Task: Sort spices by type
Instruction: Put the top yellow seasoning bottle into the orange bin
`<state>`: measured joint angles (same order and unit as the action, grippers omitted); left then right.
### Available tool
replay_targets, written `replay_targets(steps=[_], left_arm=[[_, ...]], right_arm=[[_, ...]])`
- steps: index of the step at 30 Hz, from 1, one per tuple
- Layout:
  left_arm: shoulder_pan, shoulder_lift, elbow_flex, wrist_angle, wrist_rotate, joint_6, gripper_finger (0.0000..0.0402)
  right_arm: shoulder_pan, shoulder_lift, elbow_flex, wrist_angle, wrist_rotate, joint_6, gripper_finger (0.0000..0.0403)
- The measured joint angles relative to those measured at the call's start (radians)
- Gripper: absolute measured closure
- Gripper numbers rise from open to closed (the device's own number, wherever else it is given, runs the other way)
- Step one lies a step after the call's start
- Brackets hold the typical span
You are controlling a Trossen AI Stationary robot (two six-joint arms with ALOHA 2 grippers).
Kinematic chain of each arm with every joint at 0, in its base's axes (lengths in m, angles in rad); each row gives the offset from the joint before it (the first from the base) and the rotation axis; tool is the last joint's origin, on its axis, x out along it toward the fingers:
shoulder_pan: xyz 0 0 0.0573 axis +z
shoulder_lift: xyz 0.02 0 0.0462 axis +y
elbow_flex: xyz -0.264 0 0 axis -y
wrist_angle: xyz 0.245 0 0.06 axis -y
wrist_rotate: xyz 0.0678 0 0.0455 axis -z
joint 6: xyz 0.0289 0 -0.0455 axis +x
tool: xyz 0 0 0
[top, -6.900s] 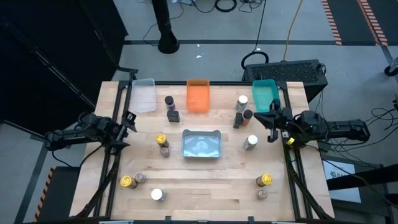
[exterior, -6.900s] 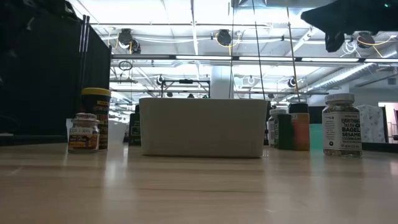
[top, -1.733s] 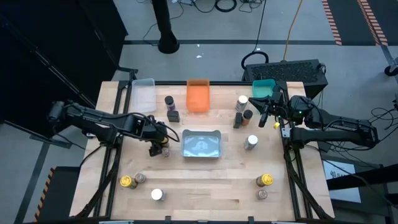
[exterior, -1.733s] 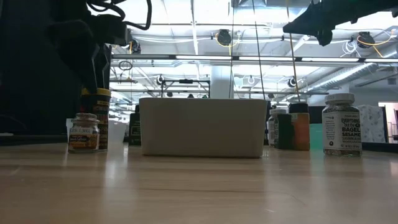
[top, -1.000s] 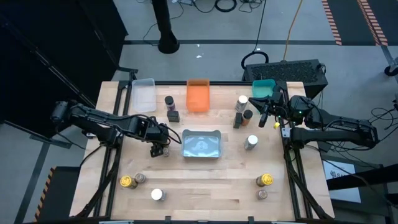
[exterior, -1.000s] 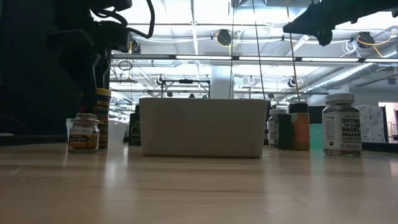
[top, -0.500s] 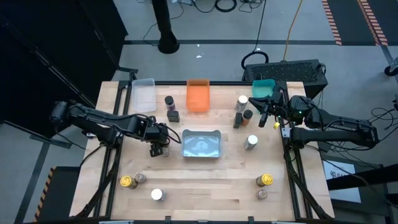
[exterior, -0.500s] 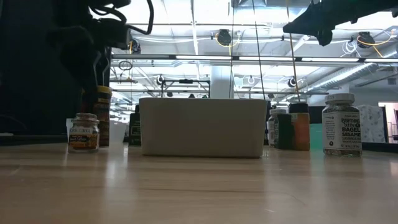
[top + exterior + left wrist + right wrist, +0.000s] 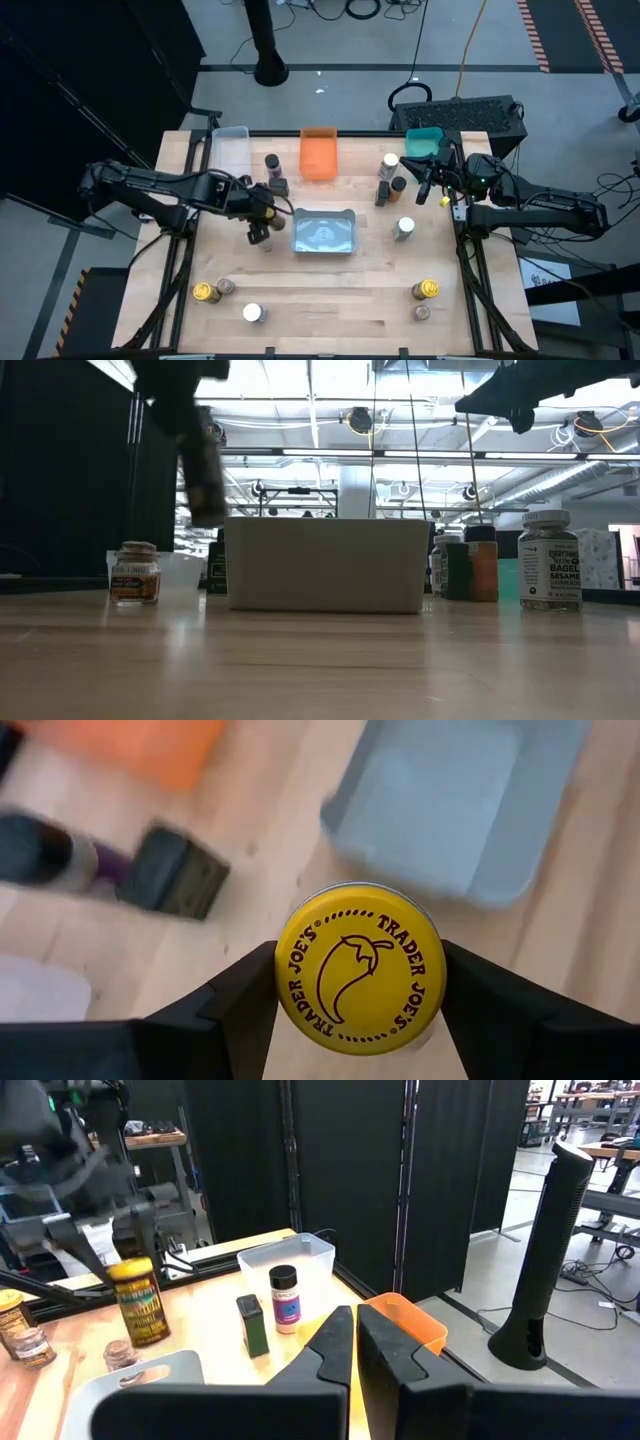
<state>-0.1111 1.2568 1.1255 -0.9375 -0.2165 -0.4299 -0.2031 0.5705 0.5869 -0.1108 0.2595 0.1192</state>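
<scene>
The table (image 9: 330,280) carries four bins: a grey bin (image 9: 324,231) at its middle, and along the far edge a clear bin (image 9: 231,153), an orange bin (image 9: 318,153) and a teal bin (image 9: 425,150).

The left arm (image 9: 160,190) reaches in toward the middle. Its left gripper (image 9: 258,207) hangs just left of the grey bin, fingers clamped on either side of a yellow-lid jar (image 9: 360,967), which it holds clear of the table, tilted in the low view (image 9: 203,465). The lid reads "Trader Joe's" around a chilli drawing. Under it, a small brown-lid jar (image 9: 265,241) stands on the wood just beside the grey bin.

The right arm (image 9: 530,205) waits at the right edge, near the teal bin, with the right gripper (image 9: 428,188) held high and its fingers pressed together on nothing.

The other jars stand in groups. Between the clear and orange bins are a black-lid jar (image 9: 271,163) and a dark square jar (image 9: 278,185). Left of the teal bin stand a white-lid jar (image 9: 389,162), a brown-lid one (image 9: 398,185) and a dark one (image 9: 382,196), close together. A larger white-lid jar (image 9: 404,228) stands right of the grey bin. At the near left are a yellow lid (image 9: 203,292), a small brown lid (image 9: 225,286) and a white lid (image 9: 252,313); at the near right, a yellow lid (image 9: 426,290) and a small brown lid (image 9: 422,312).
</scene>
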Motion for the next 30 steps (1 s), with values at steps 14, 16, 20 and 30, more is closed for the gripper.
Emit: replay_targets(steps=[14,16,20,30], left_arm=[[0.062,0.103,0.291,-0.015,-0.046,0.028,0.0161],[0.079,0.139,0.333,-0.028,-0.056,0.045,0.0161],[0.120,0.224,0.441,-0.038,-0.048,0.137,0.0161],[0.321,0.399,0.685,-0.150,0.049,0.461,0.0161]], right_arm=[[0.000,0.000,0.000,0.002,0.000,0.000,0.0403],[0.000,0.000,0.000,0.002,0.000,0.000,0.0403],[0.000,0.000,0.000,0.002,0.000,0.000,0.0403],[0.000,0.000,0.000,0.002,0.001,0.000,0.0403]])
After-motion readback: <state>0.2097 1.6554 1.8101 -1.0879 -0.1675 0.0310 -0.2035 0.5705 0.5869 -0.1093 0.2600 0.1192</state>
